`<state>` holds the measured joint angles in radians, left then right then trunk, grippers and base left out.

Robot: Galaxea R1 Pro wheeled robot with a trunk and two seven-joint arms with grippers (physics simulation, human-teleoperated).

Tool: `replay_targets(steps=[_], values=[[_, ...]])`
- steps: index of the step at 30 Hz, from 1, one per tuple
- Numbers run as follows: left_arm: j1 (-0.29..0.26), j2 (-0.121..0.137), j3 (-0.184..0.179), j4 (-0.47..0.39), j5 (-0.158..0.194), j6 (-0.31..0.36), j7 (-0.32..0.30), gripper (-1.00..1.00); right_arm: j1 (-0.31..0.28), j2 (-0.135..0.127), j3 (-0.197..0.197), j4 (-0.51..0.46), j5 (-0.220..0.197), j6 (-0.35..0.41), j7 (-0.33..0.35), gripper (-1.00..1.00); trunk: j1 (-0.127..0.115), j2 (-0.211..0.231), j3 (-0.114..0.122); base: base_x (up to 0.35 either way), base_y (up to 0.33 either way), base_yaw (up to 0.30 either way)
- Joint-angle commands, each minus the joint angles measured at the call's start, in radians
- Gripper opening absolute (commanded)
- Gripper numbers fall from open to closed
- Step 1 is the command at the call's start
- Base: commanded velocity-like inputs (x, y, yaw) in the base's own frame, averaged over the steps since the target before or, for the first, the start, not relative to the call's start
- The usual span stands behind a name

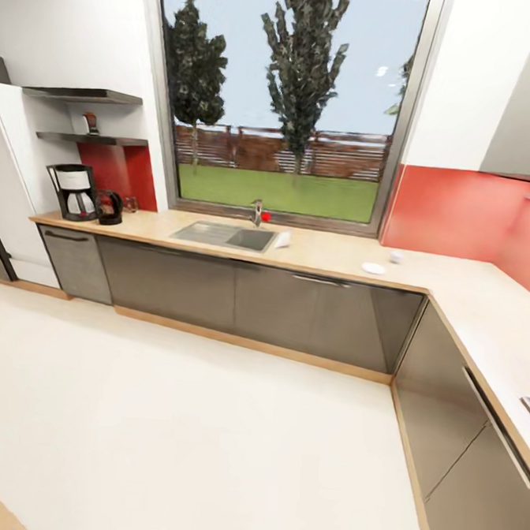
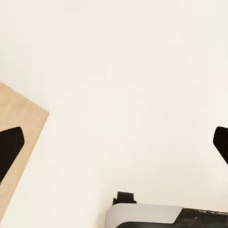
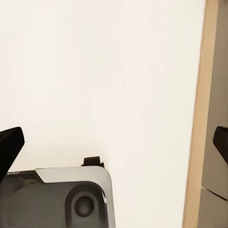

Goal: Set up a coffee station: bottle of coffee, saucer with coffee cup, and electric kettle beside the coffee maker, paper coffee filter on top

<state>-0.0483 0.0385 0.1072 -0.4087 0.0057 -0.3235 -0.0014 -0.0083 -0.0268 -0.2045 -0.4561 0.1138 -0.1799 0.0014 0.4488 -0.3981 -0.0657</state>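
Black-and-white drip coffee maker (image 1: pixel 73 191) on light tan wood-look countertop (image 1: pixel 321 257), rounded dark kettle (image 1: pixel 109 207) touching beside it, small white saucer (image 1: pixel 373 268) well apart, left fingers (image 2: pixel 10 147) and right fingers (image 3: pixel 10 142) spread wide over pale floor, holding nothing.

black fingertips (image 2: pixel 9 149), grey-black base (image 3: pixel 57 199)

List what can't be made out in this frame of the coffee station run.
- Bottle of coffee on the kitchen shelf, head view: too small and blurred to read cap or label.
- Electric kettle beside the coffee maker: a dark blob, lid and handle unclear.
- Saucer and coffee cup: tiny white spots, cup handle unreadable.
- Paper coffee filter by the sink: shape blurred.
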Motion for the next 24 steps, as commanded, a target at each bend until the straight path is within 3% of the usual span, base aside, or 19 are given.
replay_targets(steps=[1,24], values=[[-0.001,0.0,0.001,0.001,0.0,-0.003,0.0,1.0,-0.001,0.001,-0.005,0.001,0.01,-0.003,0.0,1.0,0.001,-0.002,-0.002,0.338,0.0,0.0],[-0.001,0.0,0.001,0.001,0.0,-0.003,0.0,1.0,-0.001,0.001,-0.006,0.001,0.01,-0.006,0.0,1.0,0.001,-0.002,-0.002,0.338,0.0,0.0]])
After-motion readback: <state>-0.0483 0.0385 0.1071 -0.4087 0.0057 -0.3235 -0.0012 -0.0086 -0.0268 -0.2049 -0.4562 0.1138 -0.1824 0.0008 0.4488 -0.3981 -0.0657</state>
